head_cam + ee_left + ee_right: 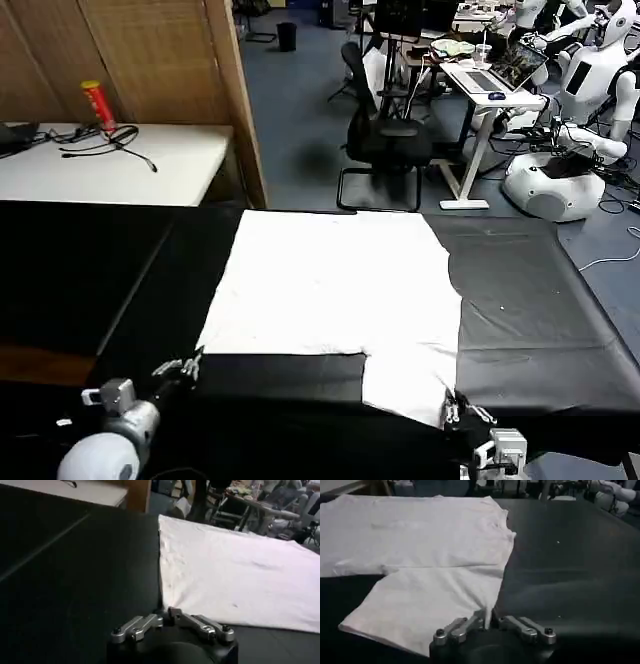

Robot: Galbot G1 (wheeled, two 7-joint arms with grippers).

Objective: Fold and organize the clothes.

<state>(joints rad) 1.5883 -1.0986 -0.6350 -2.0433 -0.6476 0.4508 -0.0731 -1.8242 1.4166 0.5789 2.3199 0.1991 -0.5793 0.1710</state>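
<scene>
From my seat, the white T-shirt (pixel 330 290) lies flat mid-table on the black table (pixel 530 310), one flap hanging toward the near edge. My left gripper (pixel 192 365) is pinched shut on the shirt's near-left corner, and my right gripper (pixel 451 410) is clamped on the flap's near-right corner. There's bare black cloth on both sides, so lots of room.

Both arms reach forward and low at the near edge of the bench. The left claw (pixel 190 366) sits on the left, its fingers closed together at the tips. The right claw (pixel 452 410) sits on the right, fingers likewise pressed together, pinching white cloth.
</scene>
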